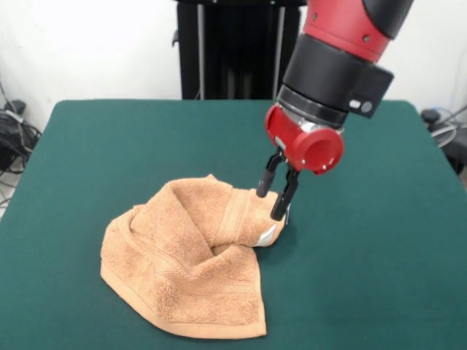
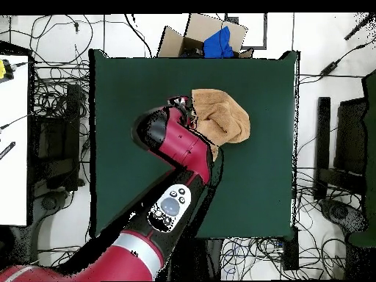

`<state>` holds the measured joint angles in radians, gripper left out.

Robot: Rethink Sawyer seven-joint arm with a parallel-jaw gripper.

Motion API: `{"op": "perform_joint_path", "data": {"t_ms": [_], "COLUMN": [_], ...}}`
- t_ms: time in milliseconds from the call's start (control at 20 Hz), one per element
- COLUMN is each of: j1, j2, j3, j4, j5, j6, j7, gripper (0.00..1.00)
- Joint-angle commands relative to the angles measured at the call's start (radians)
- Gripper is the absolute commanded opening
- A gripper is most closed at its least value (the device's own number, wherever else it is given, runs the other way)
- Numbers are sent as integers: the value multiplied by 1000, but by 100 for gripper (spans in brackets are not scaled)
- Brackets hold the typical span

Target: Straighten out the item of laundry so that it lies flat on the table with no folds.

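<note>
The orange-tan towel (image 1: 186, 262) lies crumpled on the green table (image 1: 379, 240), left of centre and near the front edge. Its right side is folded over into a raised hump. A small white label (image 1: 268, 234) shows at its right edge. My gripper (image 1: 269, 206) comes down at that right edge, and its two black fingers stand wide open, well above the table and not holding the towel. In the overhead view the towel (image 2: 226, 117) lies near the table's far edge, and the arm (image 2: 172, 139) covers the gripper.
Green table surface (image 2: 125, 95) extends widely to the right of the towel and behind it in the front view. Beyond the table's far edge in the overhead view stands a cardboard box with a blue item (image 2: 217, 42). Cables lie on the floor around the table.
</note>
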<state>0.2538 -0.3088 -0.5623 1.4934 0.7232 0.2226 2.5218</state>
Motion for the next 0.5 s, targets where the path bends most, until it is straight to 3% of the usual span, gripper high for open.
{"op": "perform_joint_path", "data": {"t_ms": [50,500], "j1": [-21,-67], "j2": [63,48], "j3": [173,239], "j4": [80,113], "j5": [-18,-68], "j6": [-62,-103], "j7": [154,101], "gripper": [100,100]}}
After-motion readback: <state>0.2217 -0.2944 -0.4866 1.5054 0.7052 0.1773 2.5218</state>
